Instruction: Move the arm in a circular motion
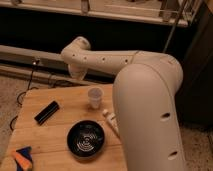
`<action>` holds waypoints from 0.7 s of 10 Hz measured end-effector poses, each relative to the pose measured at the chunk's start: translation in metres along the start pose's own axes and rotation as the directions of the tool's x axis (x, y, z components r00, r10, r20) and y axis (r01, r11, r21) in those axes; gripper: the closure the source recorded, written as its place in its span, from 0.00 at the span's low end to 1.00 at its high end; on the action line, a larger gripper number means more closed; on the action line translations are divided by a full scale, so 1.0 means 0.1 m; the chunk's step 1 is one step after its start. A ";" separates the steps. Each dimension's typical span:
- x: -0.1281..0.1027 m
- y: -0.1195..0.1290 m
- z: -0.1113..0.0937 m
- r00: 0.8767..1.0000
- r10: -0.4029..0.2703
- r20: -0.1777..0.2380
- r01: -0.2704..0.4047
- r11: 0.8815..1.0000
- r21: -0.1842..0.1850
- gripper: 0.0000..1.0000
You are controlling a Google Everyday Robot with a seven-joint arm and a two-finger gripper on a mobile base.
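Gripper [76,75] closed. It sits at the small end of the arm [145,95], pointing down, hanging above and just behind the table's [55,130] far edge, toward the far-left corner, apart from everything on top.

Arm is off-white, thick round links w/ small dark holes. From the gripper it rises to a rounded wrist, bends, runs along the far edge, then joins a very big link that covers the table's right side and drops out the bottom of the view.

On the wooden table:
- pale cup [95,96], upright, near the far edge, approx. mid-width
- black bowl [86,139] w/ ringed inside, toward the near edge
- black bar-shaped item [46,111], lying diagonal by the left edge
- orange-and-blue item [22,157], at the near-left corner
- white item [109,119], right of cup and bowl, partly hidden behind the big link

Dark cable [30,82] runs on the floor past the far-left corner.
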 end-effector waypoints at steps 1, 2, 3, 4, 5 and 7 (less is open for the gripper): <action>0.15 -0.22 -0.05 0.998 0.058 -0.009 -0.057 0.998 0.020 1.00; 0.38 -0.46 -0.13 0.991 0.134 -0.015 -0.134 0.990 0.042 1.00; 0.61 -0.63 -0.21 0.980 0.197 -0.013 -0.195 0.979 0.059 1.00; 0.97 -0.82 -0.37 0.961 0.277 -0.003 -0.275 0.958 0.084 1.00; 1.25 -0.91 -0.51 0.947 0.321 0.007 -0.321 0.942 0.102 1.00; 1.72 -0.82 -0.68 0.936 0.351 -0.011 -0.347 0.930 0.123 1.00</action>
